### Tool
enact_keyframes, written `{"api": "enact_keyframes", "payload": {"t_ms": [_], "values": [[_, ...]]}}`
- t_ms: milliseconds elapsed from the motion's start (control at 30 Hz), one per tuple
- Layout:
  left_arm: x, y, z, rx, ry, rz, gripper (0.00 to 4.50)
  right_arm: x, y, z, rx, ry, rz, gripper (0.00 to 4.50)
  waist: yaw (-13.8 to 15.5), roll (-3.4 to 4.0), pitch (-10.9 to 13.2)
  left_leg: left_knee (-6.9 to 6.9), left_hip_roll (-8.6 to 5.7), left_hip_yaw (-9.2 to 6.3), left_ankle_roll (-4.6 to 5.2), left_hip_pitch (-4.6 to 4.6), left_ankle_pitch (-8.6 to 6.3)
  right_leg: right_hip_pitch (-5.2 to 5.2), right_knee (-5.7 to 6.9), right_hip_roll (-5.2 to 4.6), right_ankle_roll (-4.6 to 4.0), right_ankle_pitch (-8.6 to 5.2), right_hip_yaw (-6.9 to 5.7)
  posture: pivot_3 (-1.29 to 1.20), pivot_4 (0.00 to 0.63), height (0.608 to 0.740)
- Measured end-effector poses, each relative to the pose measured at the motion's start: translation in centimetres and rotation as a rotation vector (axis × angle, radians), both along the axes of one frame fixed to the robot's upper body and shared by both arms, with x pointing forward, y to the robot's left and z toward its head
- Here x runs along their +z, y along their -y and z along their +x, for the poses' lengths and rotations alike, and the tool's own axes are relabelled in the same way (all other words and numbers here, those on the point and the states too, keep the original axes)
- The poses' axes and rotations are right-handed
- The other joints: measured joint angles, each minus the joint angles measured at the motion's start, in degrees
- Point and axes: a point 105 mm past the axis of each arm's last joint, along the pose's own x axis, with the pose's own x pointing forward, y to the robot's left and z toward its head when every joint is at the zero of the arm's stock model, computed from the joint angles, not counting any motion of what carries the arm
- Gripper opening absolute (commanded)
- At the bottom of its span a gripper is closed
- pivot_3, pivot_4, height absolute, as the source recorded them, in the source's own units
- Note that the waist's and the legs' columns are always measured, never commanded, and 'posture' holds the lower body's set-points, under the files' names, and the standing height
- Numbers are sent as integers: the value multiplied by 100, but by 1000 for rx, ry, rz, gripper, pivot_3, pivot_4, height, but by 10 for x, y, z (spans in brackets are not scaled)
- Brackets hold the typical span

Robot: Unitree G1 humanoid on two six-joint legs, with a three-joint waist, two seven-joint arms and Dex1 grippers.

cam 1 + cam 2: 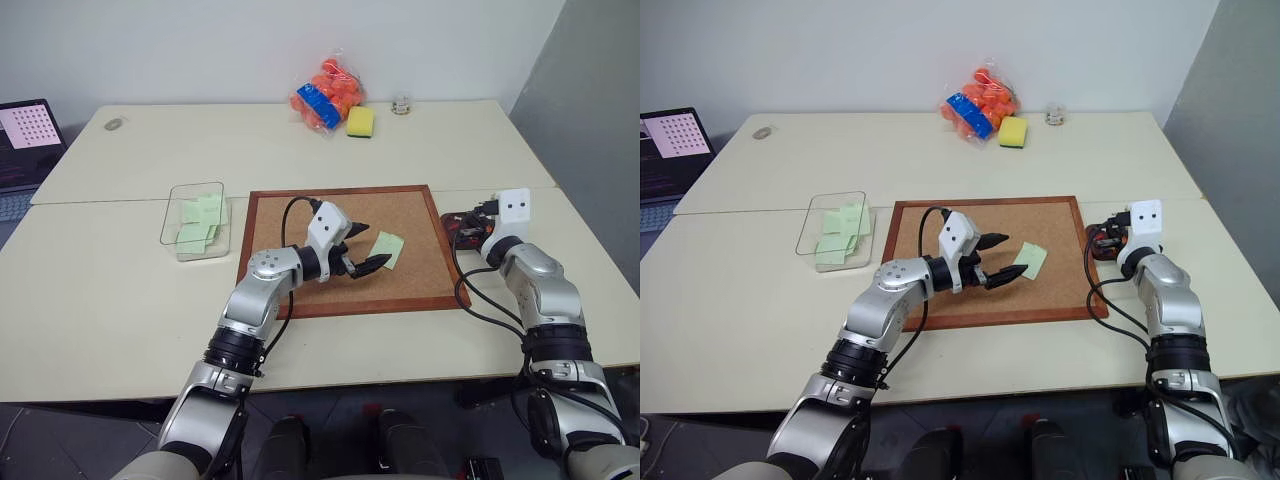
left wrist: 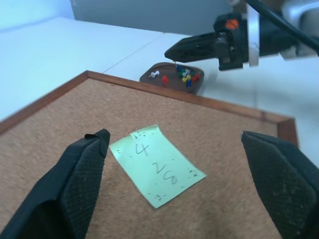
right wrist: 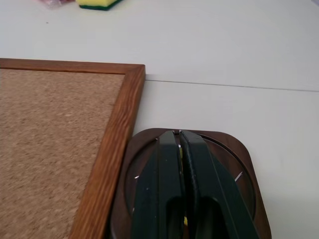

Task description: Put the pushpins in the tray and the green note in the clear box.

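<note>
- Left end effector [image 1: 362,250] spread wide, hovering low over the corkboard [image 1: 290,225], one finger [image 2: 79,169] on each side of the note [image 2: 157,169] as seen from the left wrist, nothing between the pads yet.
- Right end effector [image 3: 179,149] pinched shut over the tray [image 3: 244,154], fingers pressed together; cannot tell whether a pin sits between the tips.
- Note lying flat on the cork, towards the board's right half, handwriting on its face, edges slightly lifted, free of pins by the look of it.
- Pushpins [image 2: 183,75] gathered in the tray: red, blue, yellow, green and white heads, just beyond the board's right frame on the worktop [image 1: 120,300].
- Box [image 1: 178,225] on the worktop just left of the board, already holding several green slips, well apart from the note.
- Handling, as a judgement: thin paper, next to weightless, floppy, likely to slide on cork or buckle rather than lift if pressed from above; a raised edge or corner looks the best place to pinch, with one finger slipped under the curl.
- Risk, as a judgement: a light sheet could cling to one pad on release over the box, or flutter off during a fast carry.
- Farther off, on the worktop's far side: sponge [image 1: 360,121], bag of orange and blue bits [image 1: 325,95], small jar [image 1: 401,103]; laptop [image 1: 25,140] at the left edge.
</note>
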Motion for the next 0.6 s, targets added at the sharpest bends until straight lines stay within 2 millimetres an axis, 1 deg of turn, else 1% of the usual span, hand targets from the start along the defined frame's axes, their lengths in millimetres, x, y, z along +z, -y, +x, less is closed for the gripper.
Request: {"api": "enact_keyframes", "payload": {"t_ms": [67, 100, 133, 200, 233, 333, 400, 467, 500, 533, 567, 600], "values": [[2, -1, 1, 9, 33, 11, 4466, -3, 1, 3, -9, -9, 7, 0, 4, 0, 0, 0, 0, 0, 0, -1, 0, 0, -1, 0, 0, 0, 0, 0, 150, 740], [2, -1, 1, 12, 40, 12, 4500, -4, 1, 4, -13, -13, 9, 375, 4, 0, 0, 0, 0, -1, 0, -1, 0, 0, -1, 0, 0, 0, -1, 0, 150, 740], [3, -1, 2, 18, 45, 11, 4500, -7, 2, 4, -21, -18, 9, 516, 4, 0, 0, -1, 0, -1, 0, -1, 0, 0, -1, 0, 0, 0, -1, 0, 150, 740], [2, -2, 2, 20, 45, 11, 4500, -10, 4, 4, -30, -26, 9, 951, 3, 0, 0, 0, 0, 0, 0, -2, 0, 0, -1, 0, 1, 0, 0, 0, 150, 740], [2, -2, 2, 20, 45, 11, 4500, -11, 4, 4, -31, -30, 8, 1069, 3, 0, 0, 0, 0, 0, 0, -2, 0, 0, -1, 0, 1, 0, -1, 0, 150, 740], [1, -2, 1, 21, 43, 10, 4500, -13, 5, 4, -35, -31, 5, 1786, -2, 0, 0, 0, 0, 0, 0, -1, 0, 0, -1, 0, 1, -1, -1, 0, 150, 740], [1, -2, 1, 22, 42, 10, 4500, -12, 5, 4, -37, -25, 3, 2184, -2, 0, 0, 0, 1, 0, 0, -1, 0, 0, -1, 1, 2, -1, -1, 0, 150, 740], [1, -2, 1, 22, 43, 11, 4500, -11, 5, 4, -38, -23, 2, 2714, -2, 0, 0, 0, 1, -1, 0, -1, 0, 0, -1, 1, 2, -1, -1, 0, 150, 740], [1, -2, 1, 21, 43, 11, 4500, -11, 5, 5, -39, -23, 2, 2879, -2, 1, 0, 0, 0, 0, 0, -1, 0, 0, -1, 0, 2, -1, 0, 0, 150, 740], [1, -2, 1, 21, 43, 10, 4500, -11, 5, 5, -39, -23, 2, 3145, -2, 0, 0, 0, 0, 0, 0, -1, 0, 0, -1, 0, 2, -1, -1, 0, 150, 740], [1, -2, 1, 21, 43, 10, 4500, -11, 6, 5, -40, -23, 2, 3260, -1, 0, 0, 0, 0, 0, 0, -1, 0, 0, -1, 0, 2, -1, -1, 0, 150, 740], [1, -2, 1, 21, 42, 10, 4500, -11, 6, 5, -41, -22, 2, 3526, -1, 0, 0, 0, 0, 0, 0, -1, 0, 0, -1, 0, 2, -1, -1, 0, 150, 740]]}}
